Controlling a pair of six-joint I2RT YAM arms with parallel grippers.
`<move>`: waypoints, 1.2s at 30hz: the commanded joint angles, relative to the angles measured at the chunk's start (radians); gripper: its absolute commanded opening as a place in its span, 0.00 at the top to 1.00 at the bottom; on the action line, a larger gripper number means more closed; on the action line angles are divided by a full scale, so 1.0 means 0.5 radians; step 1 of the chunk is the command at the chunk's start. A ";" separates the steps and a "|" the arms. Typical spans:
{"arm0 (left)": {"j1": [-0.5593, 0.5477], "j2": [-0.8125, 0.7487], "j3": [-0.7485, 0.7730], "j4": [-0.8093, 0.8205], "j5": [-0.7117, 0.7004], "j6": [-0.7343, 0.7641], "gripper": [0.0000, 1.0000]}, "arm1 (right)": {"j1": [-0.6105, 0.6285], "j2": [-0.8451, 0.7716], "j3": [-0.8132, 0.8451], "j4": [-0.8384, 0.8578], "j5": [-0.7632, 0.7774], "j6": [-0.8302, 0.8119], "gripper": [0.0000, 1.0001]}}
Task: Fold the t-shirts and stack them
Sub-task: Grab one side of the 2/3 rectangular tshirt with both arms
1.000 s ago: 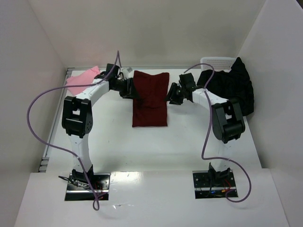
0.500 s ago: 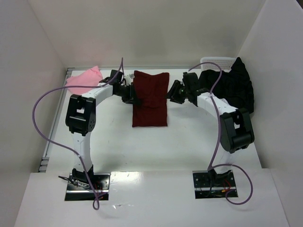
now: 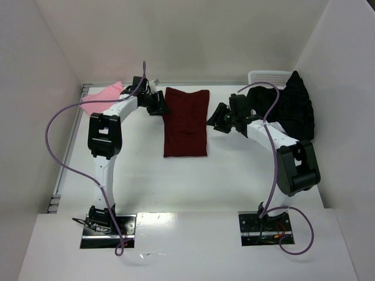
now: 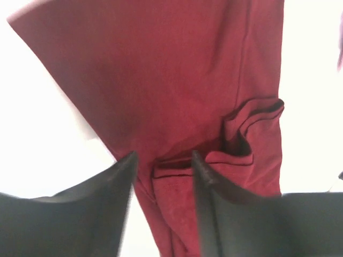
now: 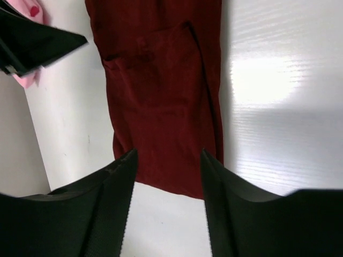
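Observation:
The dark maroon t-shirt (image 3: 186,122) lies folded into a long strip in the middle of the table; it also fills the left wrist view (image 4: 177,85) and the right wrist view (image 5: 161,91). My left gripper (image 3: 161,107) is open and empty at the strip's upper left edge, its fingers astride the cloth's edge (image 4: 163,160). My right gripper (image 3: 215,120) is open and empty just right of the strip, above the table (image 5: 167,158). The pink t-shirt (image 3: 101,97) lies at the far left. The black t-shirt (image 3: 288,105) is heaped at the far right.
A white mesh basket (image 3: 266,76) stands at the back right, partly behind the black shirt. White walls close in the table at the back and both sides. Purple cables loop from both arms.
My left gripper has moved back and up to the strip's upper left edge. My right gripper has drawn slightly away to the right. The maroon shirt's left side is still rumpled.

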 commanded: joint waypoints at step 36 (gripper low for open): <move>-0.179 -1.085 -1.825 0.391 0.077 -0.217 0.47 | 0.313 0.026 -0.476 0.044 0.063 -0.176 0.39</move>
